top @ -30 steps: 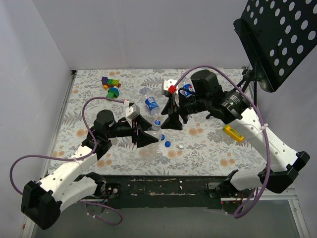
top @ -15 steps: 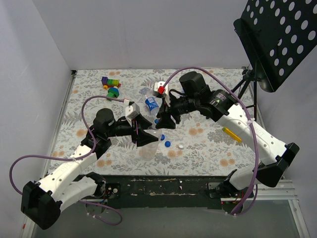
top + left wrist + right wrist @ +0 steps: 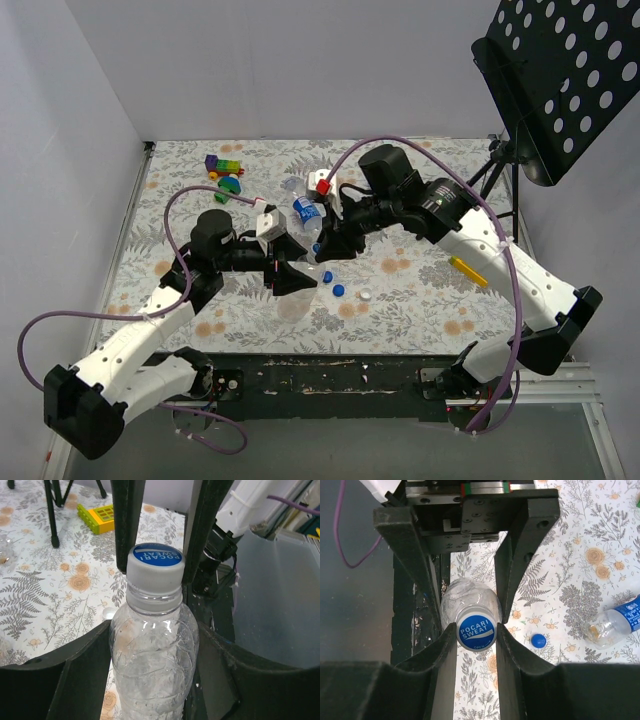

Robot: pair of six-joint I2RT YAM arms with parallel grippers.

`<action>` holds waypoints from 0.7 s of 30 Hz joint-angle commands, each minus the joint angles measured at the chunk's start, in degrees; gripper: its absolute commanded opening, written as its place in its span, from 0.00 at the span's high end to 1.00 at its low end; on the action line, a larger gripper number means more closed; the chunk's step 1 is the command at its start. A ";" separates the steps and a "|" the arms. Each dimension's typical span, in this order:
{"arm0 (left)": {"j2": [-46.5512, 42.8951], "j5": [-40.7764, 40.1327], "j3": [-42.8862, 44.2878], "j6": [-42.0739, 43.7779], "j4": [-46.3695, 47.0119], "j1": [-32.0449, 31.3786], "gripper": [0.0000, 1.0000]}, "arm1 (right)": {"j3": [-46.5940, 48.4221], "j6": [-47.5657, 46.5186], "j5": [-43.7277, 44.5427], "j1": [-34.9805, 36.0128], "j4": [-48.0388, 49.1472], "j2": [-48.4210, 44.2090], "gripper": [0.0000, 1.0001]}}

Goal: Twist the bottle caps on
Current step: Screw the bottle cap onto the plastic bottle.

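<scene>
within the last second the right pincer (image 3: 329, 247) has been brought down a little and closed at the neck of the held bottle (image 3: 152, 665). the yellow block (image 3: 468, 270), half covered by that arm a second ago, is now left in plain sight. the left arm has hardly been shifted.

the bottle, clear and unlabelled, is kept roughly upright near the middle of the bench. it is clenched at its body by the left pincer (image 3: 292, 277), whose fingers are seen pressed against both flanks in the left wrist view. a blue-topped cap (image 3: 476, 630) sits on the neck, and the right pincer is closed on it: in the right wrist view both pads are seen touching the cap's rim, with no gap on either side.

from this it is judged that the approach is finished and the twisting step is at hand. whether the thread has been caught cannot be told, since it is hidden by the cap's skirt. a turn of the right wrist, with the bottle held firm, would be called for next.

more work is left: a loose blue cap (image 3: 339, 291) and a white cap (image 3: 367, 295) lie on the bench just beside the pair, and a labelled bottle (image 3: 307, 211) lies on its side beyond them.
</scene>
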 commanded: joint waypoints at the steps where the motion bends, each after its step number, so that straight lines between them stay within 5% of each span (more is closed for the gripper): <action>1: 3.27 12.06 6.98 12.79 -13.17 0.74 1.00 | 3.85 -6.07 -3.82 0.07 -5.13 -0.74 0.99; 7: 8.12 20.80 14.73 29.07 -29.55 1.36 1.00 | 3.95 -12.85 -6.11 0.07 -7.69 -3.11 0.99; 12: 5.31 15.79 14.30 28.90 -27.63 1.36 1.00 | 3.68 -13.03 -5.32 0.07 -5.76 -4.95 0.99; 17: 5.13 19.03 15.17 34.07 -31.48 1.36 1.00 | 4.21 -16.80 -8.30 0.07 -5.06 -5.83 0.99; 21: 5.04 14.49 15.70 33.30 -31.59 1.36 1.00 | 5.78 -11.73 -5.94 0.07 -1.80 -5.23 0.99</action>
